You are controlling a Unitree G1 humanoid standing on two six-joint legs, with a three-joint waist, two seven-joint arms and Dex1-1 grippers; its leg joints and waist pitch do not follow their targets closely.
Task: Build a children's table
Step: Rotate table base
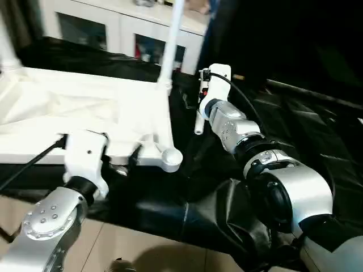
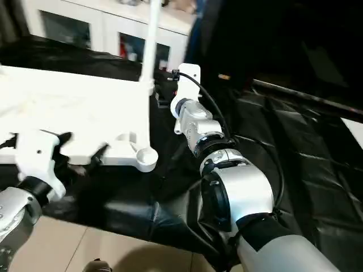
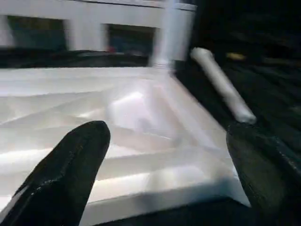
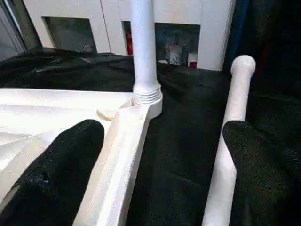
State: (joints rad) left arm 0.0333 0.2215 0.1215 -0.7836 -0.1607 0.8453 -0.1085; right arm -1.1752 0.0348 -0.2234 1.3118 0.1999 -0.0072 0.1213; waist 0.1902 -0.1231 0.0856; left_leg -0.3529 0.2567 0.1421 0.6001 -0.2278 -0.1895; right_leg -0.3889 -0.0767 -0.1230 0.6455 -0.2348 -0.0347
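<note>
A white cabinet (image 1: 122, 25) with dark glass doors stands against the back. Crinkled black sheeting (image 1: 306, 130) covers the work area. Beige floor tiles (image 1: 130, 252) show in front.

No legible text, label, brand, number or sign appears on the tabletop (image 1: 85, 107), the legs, the cabinet (image 1: 130, 25) or the robot's arms.
</note>
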